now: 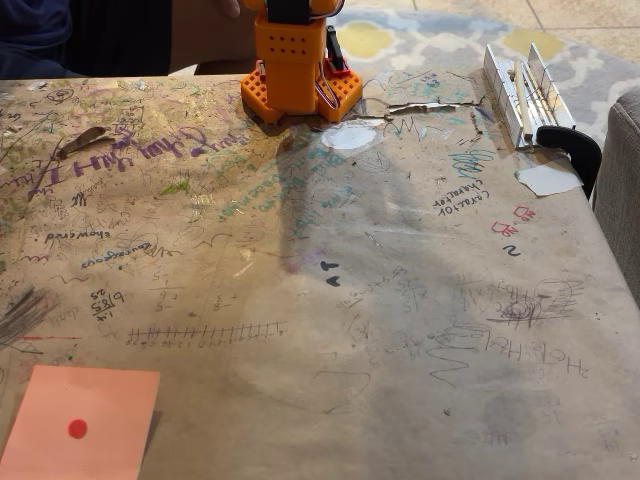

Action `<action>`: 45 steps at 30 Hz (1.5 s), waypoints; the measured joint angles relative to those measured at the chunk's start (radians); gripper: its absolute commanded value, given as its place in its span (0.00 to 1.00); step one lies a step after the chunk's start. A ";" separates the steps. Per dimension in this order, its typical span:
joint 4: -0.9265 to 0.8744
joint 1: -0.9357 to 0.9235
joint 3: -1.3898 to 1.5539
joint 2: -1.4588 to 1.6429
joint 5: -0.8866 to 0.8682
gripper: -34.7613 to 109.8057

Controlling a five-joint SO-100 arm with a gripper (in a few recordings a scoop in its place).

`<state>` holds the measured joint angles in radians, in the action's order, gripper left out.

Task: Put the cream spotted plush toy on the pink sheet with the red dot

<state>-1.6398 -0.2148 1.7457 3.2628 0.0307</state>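
Pink sheet with the red dot (80,420) lies flat at the lower left corner of the scribbled table (350,300), nothing resting on it. Only the orange arm base (297,70) stands at the far edge; its gripper's opening cannot be told. A white paper scrap (548,178) lies near the right edge.

Pink sheet (80,422) lies at table's (400,300) bottom-left corner.

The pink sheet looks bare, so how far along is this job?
Nothing looks done yet. The pink sheet with the red dot lies at the table's near left corner with nothing on it. The orange arm's base stands at the far edge. Placing a toy on the sheet is all still left.
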 measured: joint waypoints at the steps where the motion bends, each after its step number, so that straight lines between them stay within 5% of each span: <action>1: 0.028 -0.020 0.032 -0.006 0.000 0.24; 5: 0.308 -0.129 0.262 -0.212 0.005 0.24; 6: 0.411 -0.153 0.285 -0.336 -0.003 0.28; 8: 0.580 -0.192 0.247 -0.612 -0.003 0.53; 10: 0.640 -0.227 0.092 -0.893 0.026 0.57; 12: 0.558 -0.264 -0.118 -1.177 0.063 0.56; 17: 0.029 -0.342 -0.689 -1.916 0.150 0.54; 20: -0.043 -0.351 -0.974 -2.134 0.158 0.53; 23: -0.003 -0.354 -1.032 -2.042 0.178 0.43; 27: 0.268 -0.279 -0.641 -1.680 0.233 0.24; 30: 0.453 -0.181 -0.195 -1.359 0.247 0.24; 34: 0.428 -0.040 0.341 -0.922 0.219 0.24; 39: 0.423 0.110 0.647 -0.445 0.198 0.24; 45: 0.456 0.189 0.962 -0.235 0.183 0.24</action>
<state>-1.1842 -0.0261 2.7075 3.0281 0.2132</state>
